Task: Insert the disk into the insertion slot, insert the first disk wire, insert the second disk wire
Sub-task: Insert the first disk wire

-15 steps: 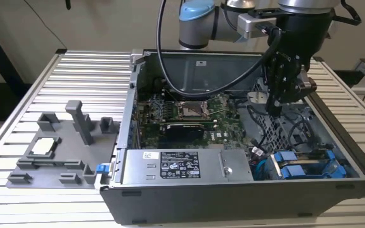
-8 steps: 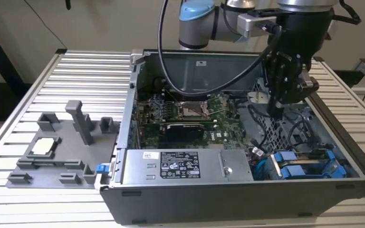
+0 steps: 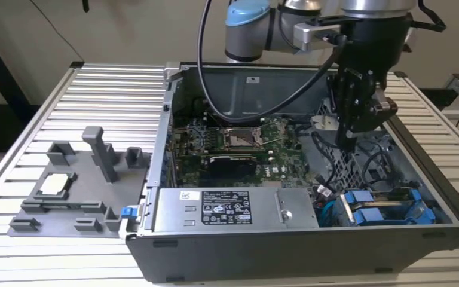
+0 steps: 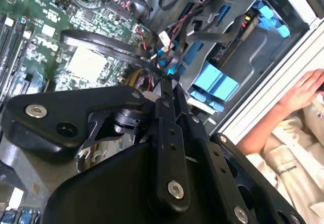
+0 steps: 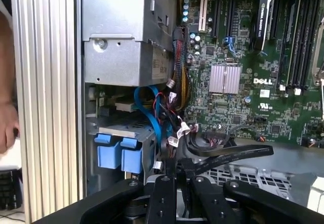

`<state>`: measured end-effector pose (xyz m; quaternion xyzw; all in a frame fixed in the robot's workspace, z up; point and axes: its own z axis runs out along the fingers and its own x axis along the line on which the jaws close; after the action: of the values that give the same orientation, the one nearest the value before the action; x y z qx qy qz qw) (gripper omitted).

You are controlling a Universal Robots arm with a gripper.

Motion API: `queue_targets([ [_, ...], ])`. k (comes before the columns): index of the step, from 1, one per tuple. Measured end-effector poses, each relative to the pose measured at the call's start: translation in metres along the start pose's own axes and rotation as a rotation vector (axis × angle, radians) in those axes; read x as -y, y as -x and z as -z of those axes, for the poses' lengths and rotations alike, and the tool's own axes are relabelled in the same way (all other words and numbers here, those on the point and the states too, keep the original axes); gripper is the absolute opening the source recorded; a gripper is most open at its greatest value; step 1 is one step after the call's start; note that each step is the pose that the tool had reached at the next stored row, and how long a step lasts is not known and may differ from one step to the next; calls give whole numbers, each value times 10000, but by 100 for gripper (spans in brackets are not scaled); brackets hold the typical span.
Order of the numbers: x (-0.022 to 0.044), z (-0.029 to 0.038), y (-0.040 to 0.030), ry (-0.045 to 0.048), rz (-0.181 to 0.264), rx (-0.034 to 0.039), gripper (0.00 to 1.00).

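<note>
Exterior view first: an open computer case (image 3: 309,239) stands on a slatted metal table (image 3: 110,89), and the black gripper (image 3: 348,143) reaches down into the half of the case on the exterior view's right, above a tangle of wires (image 3: 373,161). The disk (image 3: 377,214), in its bright blue carrier, sits in the insertion slot (image 3: 421,224) at the case's near corner on the exterior view's right, just beside the grey power-supply box (image 3: 222,209). The green motherboard (image 3: 238,143) fills the middle of the case. A grey plastic fixture (image 3: 78,185) lies on the table near the edge at the exterior view's left, apart from the case.

In both wrist views the gripper (image 4: 168,80) (image 5: 177,166) has its jaws drawn together to a narrow tip among red, blue and black wires, near the blue tabs of the disk (image 4: 217,85) (image 5: 121,153). I cannot tell whether a wire is pinched between them. A black flat cable (image 5: 238,152) loops away close to the tip.

A person's hand (image 4: 304,90) rests at the table's edge outside the case wall.
</note>
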<state>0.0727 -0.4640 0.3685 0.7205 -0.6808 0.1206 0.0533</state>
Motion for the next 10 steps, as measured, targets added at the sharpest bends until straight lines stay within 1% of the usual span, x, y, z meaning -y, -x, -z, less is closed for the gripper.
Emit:
queue_targets([
  [1,-17,-5,2,-75,-19,-6,18],
  [2,-28,-7,3,-102,-26,-6,18],
  [5,-50,-10,5,-133,-34,-12,19],
  [6,-53,-12,6,-148,-37,-15,26],
  [7,-56,-15,8,-178,-44,-20,26],
  [10,-59,-33,13,-352,-82,-31,26],
])
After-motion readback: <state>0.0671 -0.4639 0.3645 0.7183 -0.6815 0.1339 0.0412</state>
